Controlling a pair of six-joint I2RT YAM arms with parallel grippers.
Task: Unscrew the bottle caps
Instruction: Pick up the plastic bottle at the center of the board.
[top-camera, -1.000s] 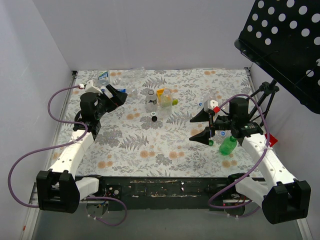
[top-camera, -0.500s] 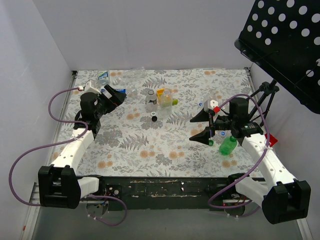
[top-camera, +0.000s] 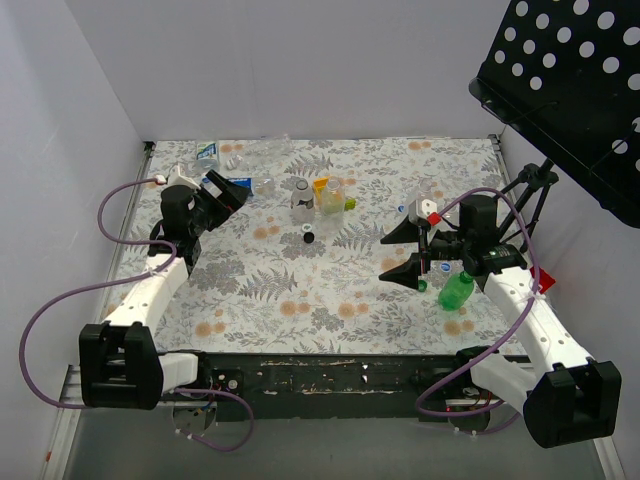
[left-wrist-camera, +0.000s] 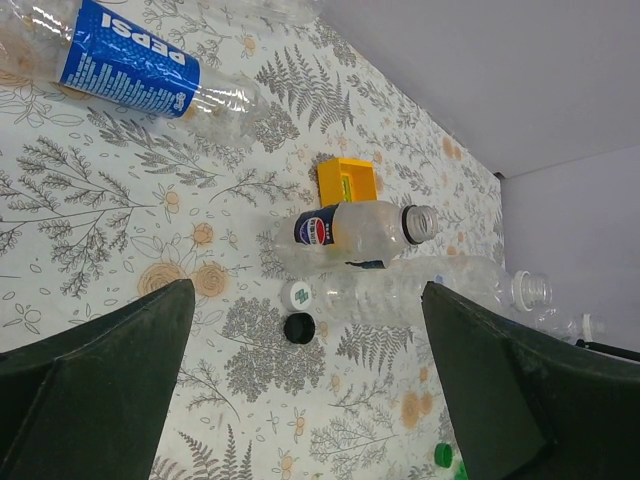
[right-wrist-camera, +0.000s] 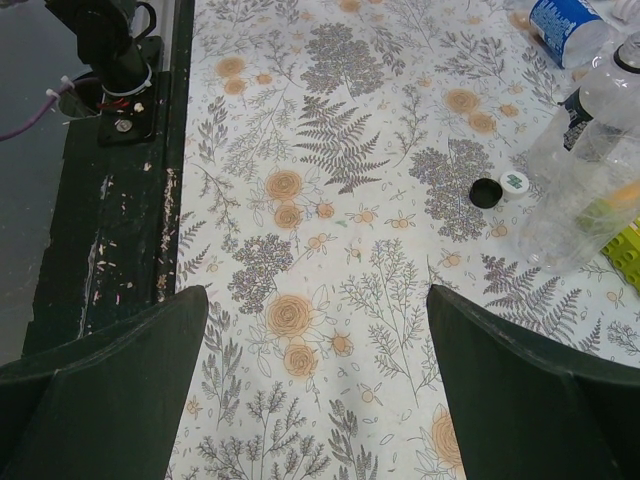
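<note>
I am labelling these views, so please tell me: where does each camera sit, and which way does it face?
Top external: above, behind the arms, looking down on the table; both arms show, with left gripper and right gripper open.
Left wrist: on the left arm, facing the middle bottles; its own fingers show.
Right wrist: on the right arm, facing the table and its near edge; its fingers show.
Shared: both wrist views hold the black cap.

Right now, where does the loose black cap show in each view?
Top external: black cap lies mid-table, slightly left of centre.
Left wrist: black cap just below the picture's centre.
Right wrist: black cap right of centre, upper half.
Shared landmark: the white cap lies right beside it in all three.
</note>
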